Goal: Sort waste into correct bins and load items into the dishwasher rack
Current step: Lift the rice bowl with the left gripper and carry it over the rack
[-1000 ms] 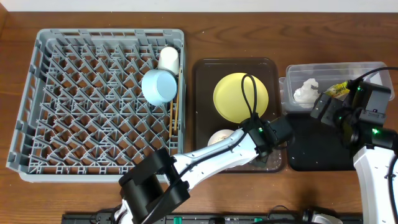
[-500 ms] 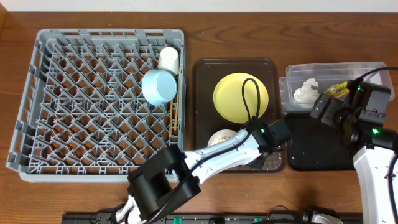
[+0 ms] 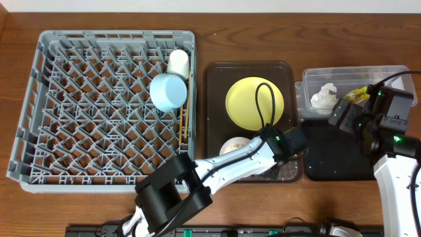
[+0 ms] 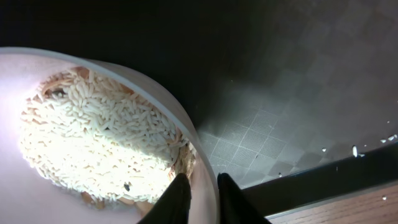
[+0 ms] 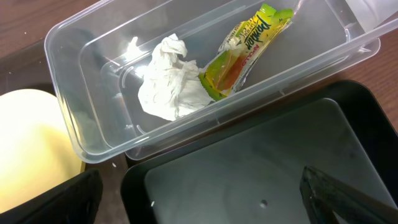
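Observation:
My left gripper (image 4: 198,198) is shut on the rim of the white bowl (image 4: 93,205), which holds rice-like food scraps (image 4: 99,143); the bowl (image 3: 231,146) sits at the front of the brown serving tray (image 3: 214,99). The yellow plate (image 3: 254,103) lies on that tray. My right gripper (image 5: 199,199) is open and empty above the black tray (image 5: 261,162). The clear tub (image 5: 93,43) holds the white napkin (image 5: 168,87) and the green-and-yellow wrapper (image 5: 245,46). The grey rack (image 3: 99,105) holds the light blue bowl (image 3: 168,91), the white cup (image 3: 178,62) and the chopsticks (image 3: 185,122).
The black tray (image 3: 335,155) lies right of the brown tray, under my right arm. The clear tub (image 3: 309,92) stands behind it. A few loose rice grains (image 4: 356,150) lie on the brown tray near its rim.
My left arm has shifted slightly along the brown tray's front; the right arm has not moved.

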You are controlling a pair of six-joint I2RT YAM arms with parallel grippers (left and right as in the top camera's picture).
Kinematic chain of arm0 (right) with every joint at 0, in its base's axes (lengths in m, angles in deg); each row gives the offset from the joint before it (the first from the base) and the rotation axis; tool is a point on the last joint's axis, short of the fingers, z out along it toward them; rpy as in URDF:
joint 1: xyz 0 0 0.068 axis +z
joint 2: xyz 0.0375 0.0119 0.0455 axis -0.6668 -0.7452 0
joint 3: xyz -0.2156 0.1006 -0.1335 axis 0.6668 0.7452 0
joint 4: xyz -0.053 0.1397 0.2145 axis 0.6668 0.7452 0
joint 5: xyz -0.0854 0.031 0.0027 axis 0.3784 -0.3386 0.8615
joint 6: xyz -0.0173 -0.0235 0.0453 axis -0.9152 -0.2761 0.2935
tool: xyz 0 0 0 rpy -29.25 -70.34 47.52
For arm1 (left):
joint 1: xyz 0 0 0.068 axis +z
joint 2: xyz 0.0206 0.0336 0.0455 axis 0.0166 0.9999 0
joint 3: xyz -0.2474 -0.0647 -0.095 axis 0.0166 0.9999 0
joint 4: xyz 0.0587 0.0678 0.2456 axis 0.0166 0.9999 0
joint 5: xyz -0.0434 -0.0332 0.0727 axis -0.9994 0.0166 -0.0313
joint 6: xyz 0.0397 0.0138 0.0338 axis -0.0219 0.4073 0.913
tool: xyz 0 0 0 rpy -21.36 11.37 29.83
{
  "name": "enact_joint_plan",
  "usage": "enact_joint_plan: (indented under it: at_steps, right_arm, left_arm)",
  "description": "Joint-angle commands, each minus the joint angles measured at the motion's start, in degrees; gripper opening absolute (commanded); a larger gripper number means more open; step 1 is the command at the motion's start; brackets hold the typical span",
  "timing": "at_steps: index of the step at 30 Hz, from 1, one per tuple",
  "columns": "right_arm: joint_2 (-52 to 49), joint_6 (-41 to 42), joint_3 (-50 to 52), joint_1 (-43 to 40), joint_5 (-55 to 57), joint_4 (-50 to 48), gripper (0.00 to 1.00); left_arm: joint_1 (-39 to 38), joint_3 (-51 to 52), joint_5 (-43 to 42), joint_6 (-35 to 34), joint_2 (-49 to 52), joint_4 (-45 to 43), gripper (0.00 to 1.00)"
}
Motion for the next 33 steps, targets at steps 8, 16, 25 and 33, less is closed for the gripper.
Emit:
enact_joint_plan:
  at_steps: [8,16,25,33]
  right_arm:
    - [0.55,-0.81,-0.28,-0.07,-0.20,0.11,0.99]
    - [0.55,-0.81,-0.28,-0.07,-0.20,0.11,0.99]
    - [0.55,-0.81,-0.28,-0.07,-0.20,0.09,0.99]
    - [0.55,-0.81,-0.28,-0.07,-0.20,0.09,0.99]
  left_arm:
    - [0.57,0.13,0.83,0.04,-0.09,2.32,0.06]
    - [3.56,0.09,-2.47,2.23,-7.08,4.37,0.06]
    - [9.25,0.09,-7.15,3.74,-21.57,4.57,0.06]
    - [19.47,0.09,-9.55,3.98,-32.61,6.38,0.06]
